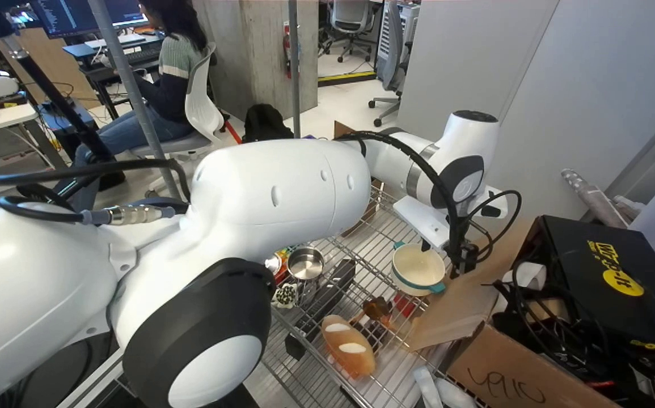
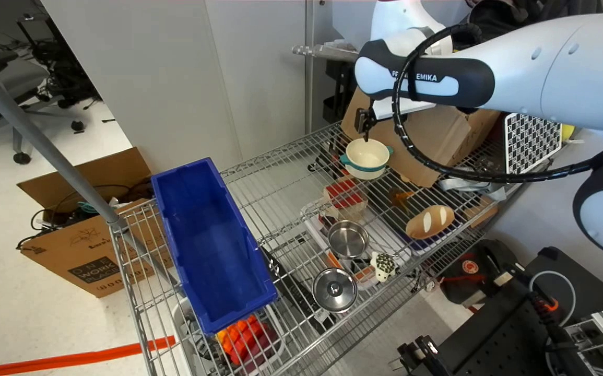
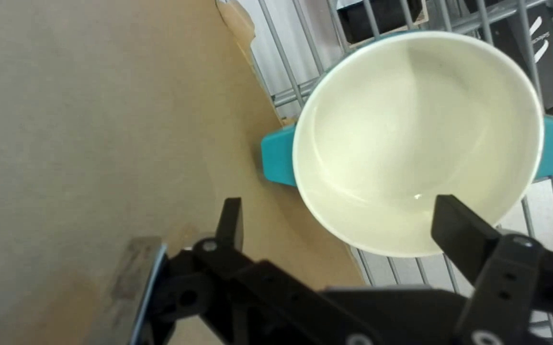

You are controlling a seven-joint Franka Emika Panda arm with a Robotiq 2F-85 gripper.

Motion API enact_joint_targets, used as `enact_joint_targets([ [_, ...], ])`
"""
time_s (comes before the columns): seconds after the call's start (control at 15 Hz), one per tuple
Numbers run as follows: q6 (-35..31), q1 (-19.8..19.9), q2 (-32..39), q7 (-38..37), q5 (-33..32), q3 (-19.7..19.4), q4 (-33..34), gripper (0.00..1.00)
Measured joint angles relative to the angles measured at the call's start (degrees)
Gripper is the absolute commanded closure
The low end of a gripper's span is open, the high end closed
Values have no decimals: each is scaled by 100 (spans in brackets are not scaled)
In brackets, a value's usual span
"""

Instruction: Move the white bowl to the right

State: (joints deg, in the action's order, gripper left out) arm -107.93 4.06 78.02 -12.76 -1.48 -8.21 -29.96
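Note:
The white bowl point(image 1: 418, 265) is cream-white inside, with teal handles and a teal band. It sits upright on the wire shelf beside a cardboard flap, and also shows in an exterior view point(image 2: 367, 153). In the wrist view the bowl point(image 3: 415, 143) fills the upper right, one handle against the cardboard. My gripper point(image 3: 338, 206) is open with nothing between its fingers. Its right finger overlaps the near part of the bowl; its left finger is over the cardboard. In both exterior views the gripper point(image 1: 442, 258) is at the bowl's edge; whether it touches the rim I cannot tell.
The cardboard flap point(image 2: 426, 146) rises right beside the bowl. A bread loaf point(image 2: 430, 222), a metal pot point(image 2: 348, 239), a metal lid point(image 2: 334, 290) and a spotted figure point(image 2: 383, 266) are on the shelf. A blue bin point(image 2: 212, 250) stands at one end.

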Motion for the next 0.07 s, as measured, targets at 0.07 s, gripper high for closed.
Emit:
enact_joint_targets([
  [0.07, -1, 19, 13, 0, 0, 0, -10, 0],
])
